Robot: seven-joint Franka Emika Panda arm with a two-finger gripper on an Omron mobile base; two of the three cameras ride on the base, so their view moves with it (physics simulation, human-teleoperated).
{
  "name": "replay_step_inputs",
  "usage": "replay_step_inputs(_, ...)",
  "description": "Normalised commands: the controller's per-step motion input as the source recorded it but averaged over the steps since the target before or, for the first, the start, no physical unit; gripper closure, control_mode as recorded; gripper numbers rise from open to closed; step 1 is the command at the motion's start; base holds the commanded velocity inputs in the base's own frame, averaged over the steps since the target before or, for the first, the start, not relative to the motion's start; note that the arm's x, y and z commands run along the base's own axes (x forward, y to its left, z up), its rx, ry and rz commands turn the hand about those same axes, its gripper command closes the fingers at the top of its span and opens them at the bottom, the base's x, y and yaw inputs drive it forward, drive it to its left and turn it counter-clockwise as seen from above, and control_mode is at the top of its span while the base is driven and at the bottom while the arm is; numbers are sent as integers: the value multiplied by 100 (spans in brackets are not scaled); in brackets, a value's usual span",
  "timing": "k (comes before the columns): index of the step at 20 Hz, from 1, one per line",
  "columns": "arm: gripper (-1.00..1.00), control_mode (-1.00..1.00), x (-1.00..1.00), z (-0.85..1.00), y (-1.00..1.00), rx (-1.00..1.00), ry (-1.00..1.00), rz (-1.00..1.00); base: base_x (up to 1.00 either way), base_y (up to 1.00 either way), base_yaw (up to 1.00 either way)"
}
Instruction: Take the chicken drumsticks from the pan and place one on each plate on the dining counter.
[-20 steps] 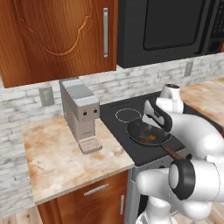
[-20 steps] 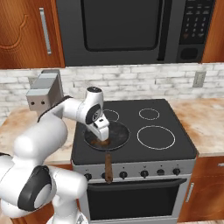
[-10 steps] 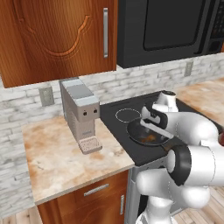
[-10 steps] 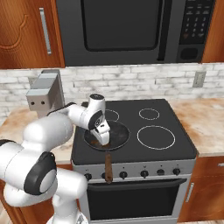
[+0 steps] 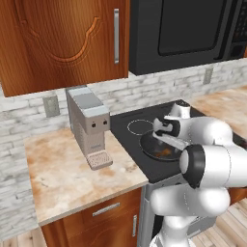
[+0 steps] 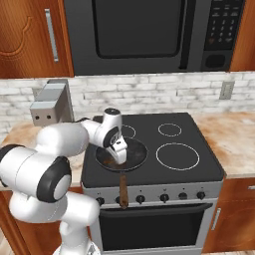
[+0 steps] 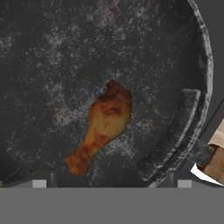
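My arm folds forward from the lower right of the left base frame, elbow bulky in the foreground, wrist bent down at centre right. My gripper [image 6: 118, 152] points downward at centre left of the right base frame; I cannot tell how wide my jaws stand.

Coffee machine [image 5: 89, 126] beside stove [image 6: 169, 149], microwave [image 6: 144, 32] above.

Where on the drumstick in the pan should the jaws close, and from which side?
From straight above, across the thick meaty end of the drumstick. It lies flat in the pan, clear of the rim, and the bone end tapers thin, so the wider part likely gives the surer hold.
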Motion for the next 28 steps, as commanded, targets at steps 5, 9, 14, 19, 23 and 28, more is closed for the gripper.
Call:
replay_step_inputs(5, -100, -100, 20, -22, -1, 0, 0, 0, 0, 0, 0)
replay_step_inputs(9, -100, -100, 21, -29, -3, 0, 0, 0, 0, 0, 0)
replay_step_inputs(14, -100, -100, 18, -26, -5, 0, 0, 0, 0, 0, 0)
replay_step_inputs(19, -100, -100, 10, -17, -4, 0, 0, 0, 0, 0, 0)
replay_step_inputs(23, -100, -100, 3, -16, 0, 0, 0, 0, 0, 0, 0)
replay_step_inputs(28, -100, -100, 5, -16, 0, 0, 0, 0, 0, 0, 0)
